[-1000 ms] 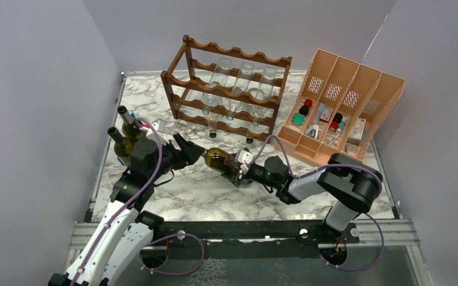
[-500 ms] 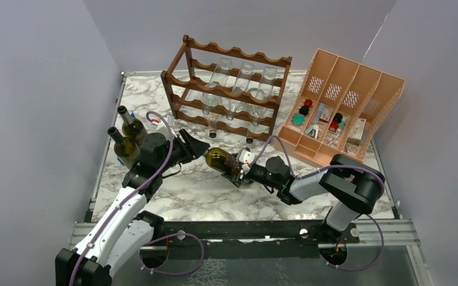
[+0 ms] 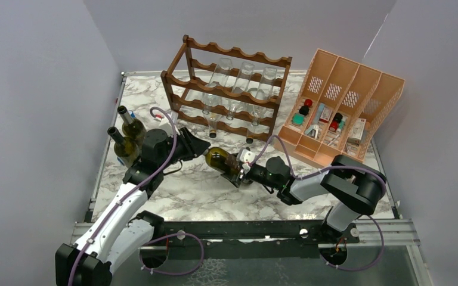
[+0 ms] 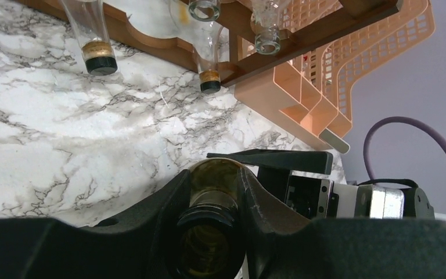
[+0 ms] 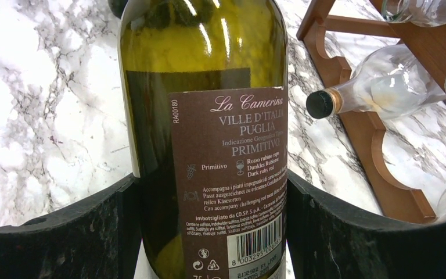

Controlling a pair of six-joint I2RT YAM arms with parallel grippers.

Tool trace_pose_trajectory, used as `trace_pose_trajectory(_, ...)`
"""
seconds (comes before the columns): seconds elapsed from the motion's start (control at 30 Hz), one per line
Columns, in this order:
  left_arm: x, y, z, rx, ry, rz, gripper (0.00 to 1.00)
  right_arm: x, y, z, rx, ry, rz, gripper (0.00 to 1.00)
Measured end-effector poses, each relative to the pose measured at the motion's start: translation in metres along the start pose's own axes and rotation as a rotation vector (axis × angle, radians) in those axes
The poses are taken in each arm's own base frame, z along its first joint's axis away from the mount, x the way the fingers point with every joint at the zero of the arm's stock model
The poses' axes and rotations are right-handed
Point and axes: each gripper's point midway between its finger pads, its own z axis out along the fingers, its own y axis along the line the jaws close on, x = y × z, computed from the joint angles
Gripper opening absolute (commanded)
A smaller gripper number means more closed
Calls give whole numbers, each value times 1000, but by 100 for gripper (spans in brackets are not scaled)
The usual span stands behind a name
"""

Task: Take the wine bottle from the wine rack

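The wine bottle (image 3: pixel 217 159), dark green with a brown label, is held tilted well above the marble, neck end raised, in front of the dark wooden wine rack (image 3: pixel 232 92). My left gripper (image 3: pixel 201 152) is shut on its neck; in the left wrist view both fingers press the glass just behind the mouth (image 4: pixel 215 232). My right gripper (image 3: pixel 238 164) straddles the bottle's body (image 5: pixel 209 87). Its fingers (image 5: pixel 325 232) stand on either side of the label, and thin slits of table show beside the glass. The rack's lower rail (image 5: pixel 371 145) lies to the right of the bottle.
Two dark bottles (image 3: pixel 132 128) (image 3: pixel 122 149) stand upright at the left edge, close behind my left arm. Several clear bottles (image 3: pixel 244 77) lie in the rack, necks pointing forward. A peach-orange divided organiser (image 3: pixel 346 101) stands at the right. Walls close in on both sides.
My left gripper has shut on the bottle's neck, and the left arm has shifted slightly right. The right fingers are as far apart as before. The bottle has hardly moved.
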Motion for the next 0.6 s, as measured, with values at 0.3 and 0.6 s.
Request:
trace_pose_trajectory(0.3, -23, -6, -5, -49, -11, 161, 0, -41, -7, -7, 19, -86, 12, 99)
trace_pose_trajectory(0.6, -68, -4, 14, -167, -19, 349, 0, -79, -11, -36, 18, -65, 37, 99)
